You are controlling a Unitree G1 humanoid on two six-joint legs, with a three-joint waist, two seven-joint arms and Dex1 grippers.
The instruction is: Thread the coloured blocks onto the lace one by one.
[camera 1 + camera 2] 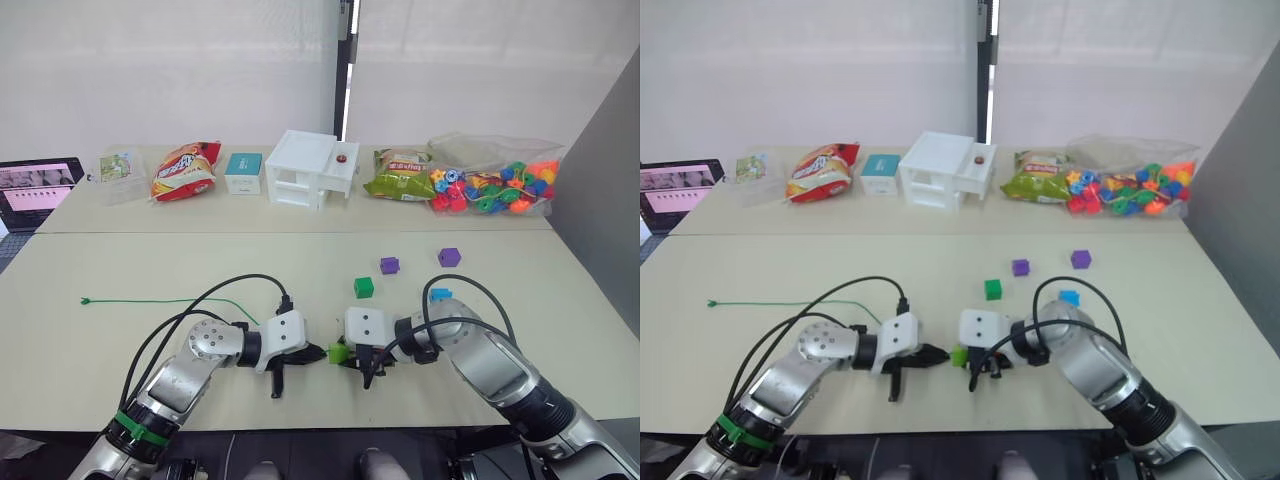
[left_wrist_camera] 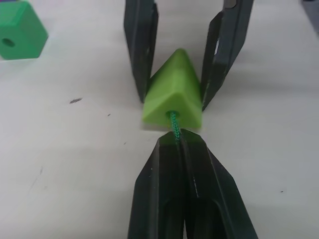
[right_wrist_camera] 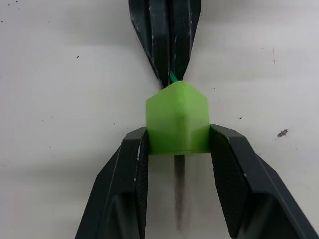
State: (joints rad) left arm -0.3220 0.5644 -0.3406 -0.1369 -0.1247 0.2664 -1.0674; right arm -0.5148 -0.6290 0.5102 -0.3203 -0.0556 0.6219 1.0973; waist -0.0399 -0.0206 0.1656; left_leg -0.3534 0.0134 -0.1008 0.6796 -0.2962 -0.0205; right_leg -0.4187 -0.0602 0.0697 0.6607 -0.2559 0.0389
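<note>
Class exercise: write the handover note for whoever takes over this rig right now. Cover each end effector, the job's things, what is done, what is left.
Left end effector: shut on the lace at the block's hole.
Right end effector: shut on the lime green block.
Done: grey tip has passed through that block.
Left: pull it along, then thread the dark green block, two purple blocks and blue block, all loose on the table.

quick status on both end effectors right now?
Left end effector: closed on the green lace, right at the block's hole.
Right end effector: closed on the lime green block, with the lace's grey tip through it.
</note>
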